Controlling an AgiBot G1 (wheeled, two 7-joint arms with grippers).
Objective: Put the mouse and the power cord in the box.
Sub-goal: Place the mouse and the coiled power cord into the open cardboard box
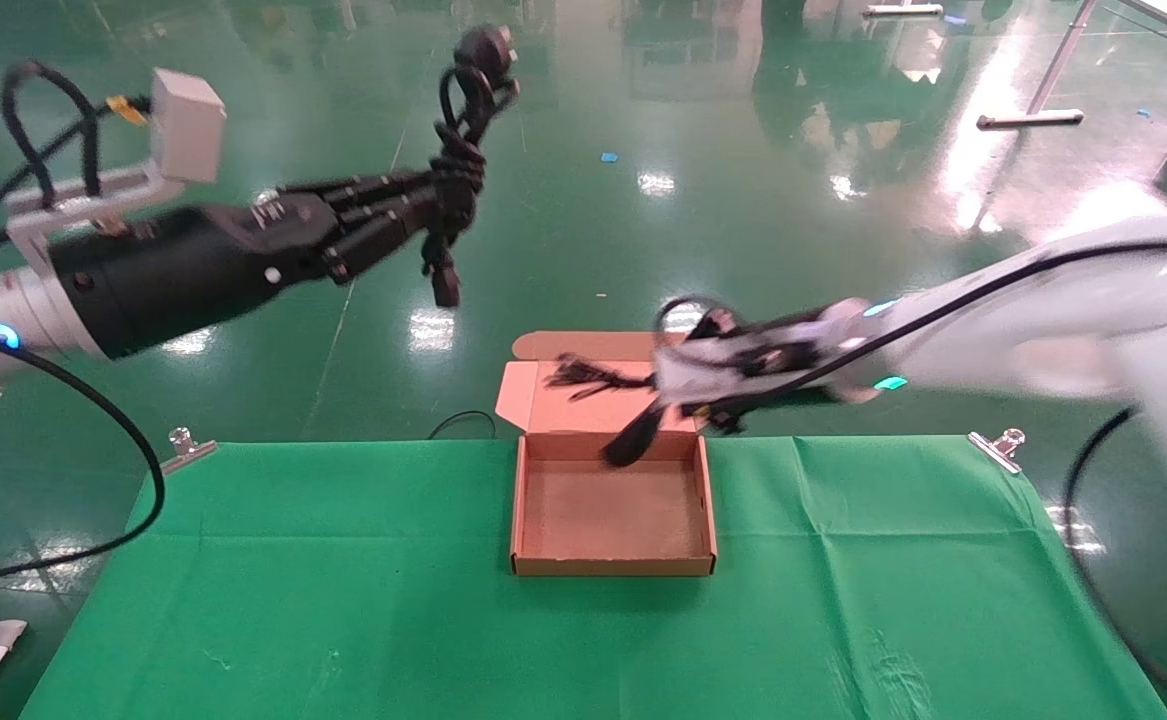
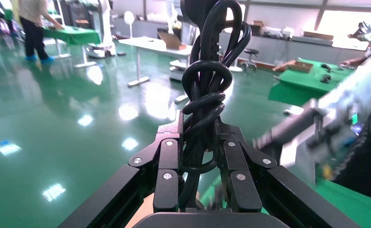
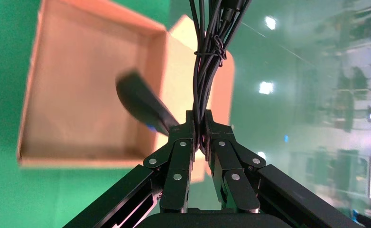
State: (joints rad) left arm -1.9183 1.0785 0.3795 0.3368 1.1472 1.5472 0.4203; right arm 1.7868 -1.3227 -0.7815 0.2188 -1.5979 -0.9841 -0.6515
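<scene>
The left hand (image 1: 440, 215) is raised well above and beyond the desk (image 1: 343, 580), at about 10 o'clock from the box (image 1: 611, 560), and its fingers (image 2: 167, 161) are clamped on the power cord (image 1: 458, 160). The thick black bundle stands up between them, its round plug head at the top and a short end hanging below the grip. The right hand (image 1: 655, 383) reaches in from 3 o'clock and hovers over the far edge of the box, its fingers (image 3: 221, 147) pinched narrow on the thin cable of the mouse (image 1: 633, 440). The mouse dangles just below the hand, a dark blurred oval over the far part of the box's tray, and whether it touches the cardboard cannot be told. The rest of the thin cable, tied in a bunch, sticks out past the hand toward 9 o'clock, over the open flap lid (image 1: 583, 385). The box sits at the far middle of the green-covered desk, its lid folded back toward 12 o'clock. Its tray shows only bare brown floor, apart from the spot under the hanging mouse. The right arm and mouse are smeared, so the mouse's label cannot be made out. In the left wrist view the plug head is cut off at the frame edge.
</scene>
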